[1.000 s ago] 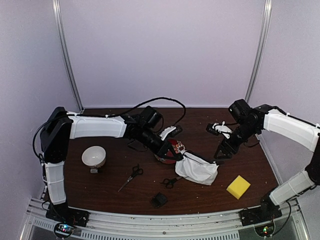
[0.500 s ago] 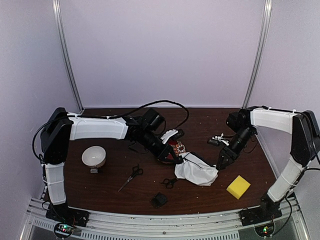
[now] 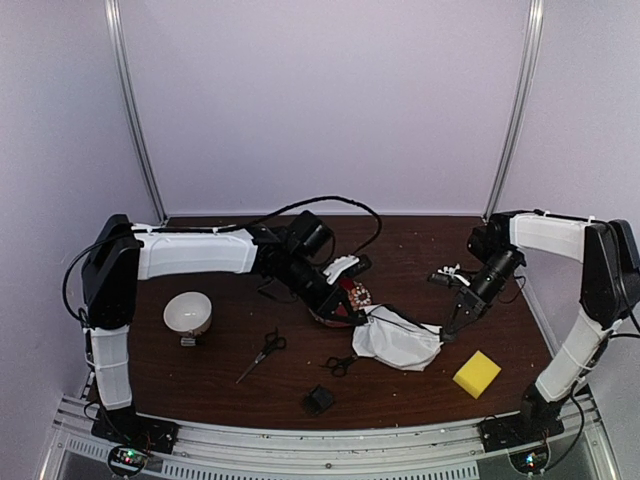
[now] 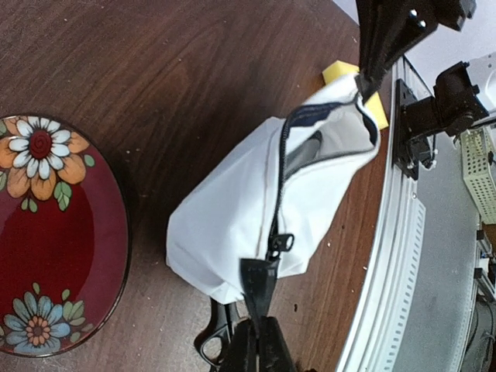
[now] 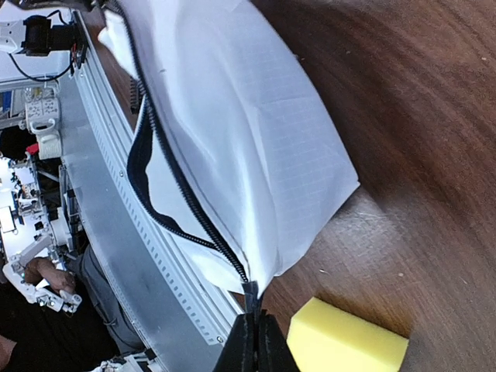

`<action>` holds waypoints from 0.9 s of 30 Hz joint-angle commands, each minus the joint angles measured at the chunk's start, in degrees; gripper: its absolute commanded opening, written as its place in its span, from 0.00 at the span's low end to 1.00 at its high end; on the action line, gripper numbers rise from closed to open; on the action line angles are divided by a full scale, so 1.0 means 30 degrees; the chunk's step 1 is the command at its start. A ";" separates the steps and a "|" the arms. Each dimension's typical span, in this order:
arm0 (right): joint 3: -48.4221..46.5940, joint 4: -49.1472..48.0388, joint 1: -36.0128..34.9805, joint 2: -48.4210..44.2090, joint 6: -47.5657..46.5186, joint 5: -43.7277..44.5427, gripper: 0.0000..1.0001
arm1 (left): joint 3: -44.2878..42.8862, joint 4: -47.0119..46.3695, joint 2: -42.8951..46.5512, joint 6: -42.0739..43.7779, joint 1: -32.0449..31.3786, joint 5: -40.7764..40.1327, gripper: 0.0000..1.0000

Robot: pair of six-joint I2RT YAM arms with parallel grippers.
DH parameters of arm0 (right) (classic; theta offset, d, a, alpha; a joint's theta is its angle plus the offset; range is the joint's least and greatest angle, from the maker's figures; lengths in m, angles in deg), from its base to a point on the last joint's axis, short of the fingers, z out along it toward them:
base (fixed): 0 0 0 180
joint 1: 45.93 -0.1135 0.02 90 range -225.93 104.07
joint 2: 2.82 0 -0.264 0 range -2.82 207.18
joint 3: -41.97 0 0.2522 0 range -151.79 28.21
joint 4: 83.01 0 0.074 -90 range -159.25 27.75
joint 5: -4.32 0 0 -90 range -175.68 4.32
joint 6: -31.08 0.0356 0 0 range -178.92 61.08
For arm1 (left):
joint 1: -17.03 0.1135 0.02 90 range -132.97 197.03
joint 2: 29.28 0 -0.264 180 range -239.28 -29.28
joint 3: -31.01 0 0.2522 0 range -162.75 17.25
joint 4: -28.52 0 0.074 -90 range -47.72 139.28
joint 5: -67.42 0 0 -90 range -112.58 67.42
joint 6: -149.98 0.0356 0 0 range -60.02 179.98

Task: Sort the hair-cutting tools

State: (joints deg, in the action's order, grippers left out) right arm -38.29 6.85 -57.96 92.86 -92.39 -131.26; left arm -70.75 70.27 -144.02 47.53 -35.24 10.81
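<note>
Swung in and clamped right gripper (image 5: 249, 325) shut on end tab of white pouch (image 3: 395, 342), opposite left gripper (image 4: 260, 324) pinched tight on black tab beside zipper pull; hold taut, mouth gaping, for scissors (image 3: 264, 350), second pair (image 3: 340, 364) and attachment block (image 3: 319, 400) lying apart on tabletop (image 3: 200, 380).

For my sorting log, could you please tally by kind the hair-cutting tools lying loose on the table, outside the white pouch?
Scissors: 2
Black attachment block: 1
Total: 3

left gripper (image 4: 258, 335) and right gripper (image 5: 253, 332) clamped tight, arms extended.
</note>
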 commanded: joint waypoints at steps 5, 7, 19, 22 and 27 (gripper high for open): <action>-0.0245 -0.0643 0.2342 -0.1300 0.1282 0.0807 0.00 | -0.4635 0.4185 -0.1930 0.0442 -0.1143 0.2306 0.00; -0.0356 -0.0504 0.2398 -0.1265 0.1264 0.0882 0.00 | -0.5237 0.4208 -0.2320 -0.0037 -0.1401 0.2889 0.00; 0.1008 -0.2641 0.2458 -0.3987 0.1125 0.4194 0.15 | -0.7802 0.4506 -0.3690 -0.0211 -0.1971 -0.1878 0.06; -0.0164 -0.2627 0.2458 -0.4992 0.0972 0.5000 0.31 | -0.7010 0.4877 -0.2213 -0.0385 -0.2054 -0.3880 0.28; -0.1824 -0.3000 0.2457 -0.6571 0.1496 0.4072 0.44 | -0.3328 0.5431 0.1107 -0.0595 -0.2283 -0.6532 0.35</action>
State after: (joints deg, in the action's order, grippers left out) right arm -40.13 -0.15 -50.77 77.49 -88.78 -118.45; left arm -87.13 84.43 -149.20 46.27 -41.51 -0.62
